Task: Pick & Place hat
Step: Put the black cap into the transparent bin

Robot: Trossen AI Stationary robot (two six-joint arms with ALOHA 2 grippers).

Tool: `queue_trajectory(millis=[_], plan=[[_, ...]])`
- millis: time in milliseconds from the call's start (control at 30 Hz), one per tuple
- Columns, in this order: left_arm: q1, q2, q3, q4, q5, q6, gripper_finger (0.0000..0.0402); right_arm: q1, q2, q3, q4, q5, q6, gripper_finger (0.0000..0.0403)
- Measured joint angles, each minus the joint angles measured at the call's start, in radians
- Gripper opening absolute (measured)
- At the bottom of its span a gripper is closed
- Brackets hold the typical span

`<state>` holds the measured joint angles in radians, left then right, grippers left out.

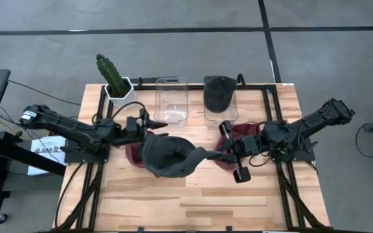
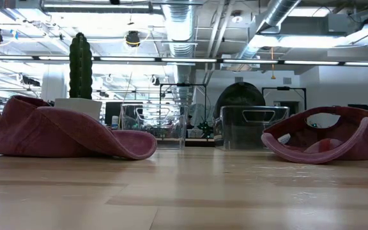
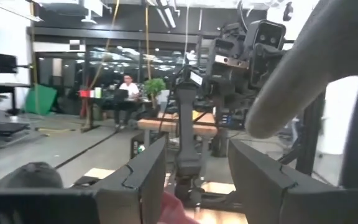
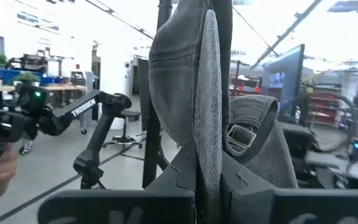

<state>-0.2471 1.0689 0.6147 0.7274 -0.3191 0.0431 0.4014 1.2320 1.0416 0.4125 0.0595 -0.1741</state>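
A dark grey hat (image 1: 167, 155) hangs in the air over the table's middle, between my two grippers; the low view shows nothing of it. My right gripper (image 1: 224, 154) is shut on the end of it nearest the table's right edge. My left gripper (image 1: 157, 127) stands open at the hat's far left rim. In the left wrist view nothing lies between the fingers of my left gripper (image 3: 196, 149). A grey part of the hat (image 3: 303, 68) passes beside one finger there. My right gripper (image 4: 208, 168) pinches a thick stitched edge of the hat (image 4: 207, 124) between its two fingers. That edge stands edge-on in the gap, and the buckle strap (image 4: 241, 137) is right beside it. The fingers come level from the table's right. The hat is lifted clear of the table. My left gripper: I cannot tell whether it touches the hat's rim.
Two maroon hats lie on the table, one under the left arm (image 2: 69, 134) and one under the right arm (image 2: 328, 137). At the far edge stand an empty clear container (image 1: 171, 100), a second one (image 1: 220, 103) holding a dark hat, and a potted cactus (image 1: 114, 79).
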Motion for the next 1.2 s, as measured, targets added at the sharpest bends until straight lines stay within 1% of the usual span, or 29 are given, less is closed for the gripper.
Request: queue_trajectory(millis=[167, 367, 500, 667, 733, 933, 1200], plan=[[0.091, 0.084, 0.0, 0.054, 0.112, -0.098, 0.0171, -0.005, 0.0, 0.0, 0.016, -0.029, -0.001, 0.0001], [0.151, 0.204, 0.0, 0.305, 0.303, -0.181, 0.0171, -0.005, 0.0, 0.0, 0.016, -0.036, -0.002, 0.0001], [0.159, 0.259, 0.0, 0.405, 0.398, -0.205, 0.0171, -0.005, 0.0, 0.0, 0.016, -0.036, -0.01, 0.0001], [0.154, 0.299, 0.002, 0.464, 0.449, -0.206, 0.0171, -0.005, 0.0, 0.0, 0.016, -0.035, -0.013, 0.0001], [0.153, 0.302, 0.017, 0.464, 0.451, -0.206, 0.0171, -0.005, 0.0, 0.0, 0.015, -0.035, -0.016, 0.0001], [0.133, 0.302, 0.088, 0.465, 0.506, -0.202, 0.0171, -0.008, 0.0, 0.0, 0.016, -0.035, -0.027, 0.0001], [0.109, 0.301, 0.117, 0.44, 0.509, -0.177, 0.0171, -0.012, 0.0, 0.0, 0.015, -0.035, -0.036, 0.0001]])
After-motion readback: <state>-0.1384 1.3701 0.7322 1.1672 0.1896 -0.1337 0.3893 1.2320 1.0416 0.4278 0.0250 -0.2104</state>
